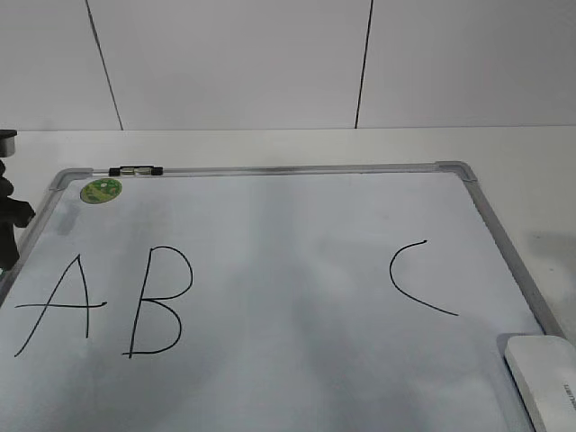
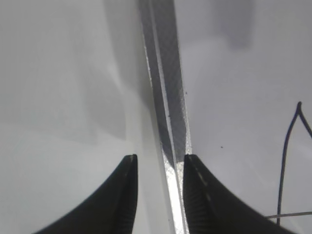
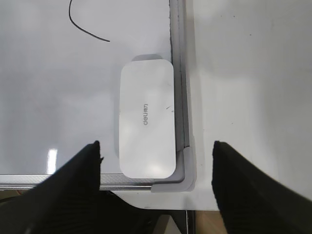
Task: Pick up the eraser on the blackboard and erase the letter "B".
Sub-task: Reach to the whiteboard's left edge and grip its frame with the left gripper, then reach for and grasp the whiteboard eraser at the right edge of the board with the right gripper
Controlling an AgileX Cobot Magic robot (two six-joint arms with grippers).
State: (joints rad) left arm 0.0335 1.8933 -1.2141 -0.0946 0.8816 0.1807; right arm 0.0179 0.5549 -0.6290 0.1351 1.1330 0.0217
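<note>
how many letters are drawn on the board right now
3: the letter "A" at the left of the blackboard, the letter "B" right beside it, and the letter "C" further right.

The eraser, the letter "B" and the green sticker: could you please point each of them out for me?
eraser (image 3: 147,121): right wrist view, middle of its white top face.
letter "B" (image 1: 135,301): exterior view, on its upright stroke.
green sticker (image 1: 101,190): exterior view, centre of the round sticker.

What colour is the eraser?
White, with small grey lettering on top. The eraser shows best in the right wrist view.
</note>
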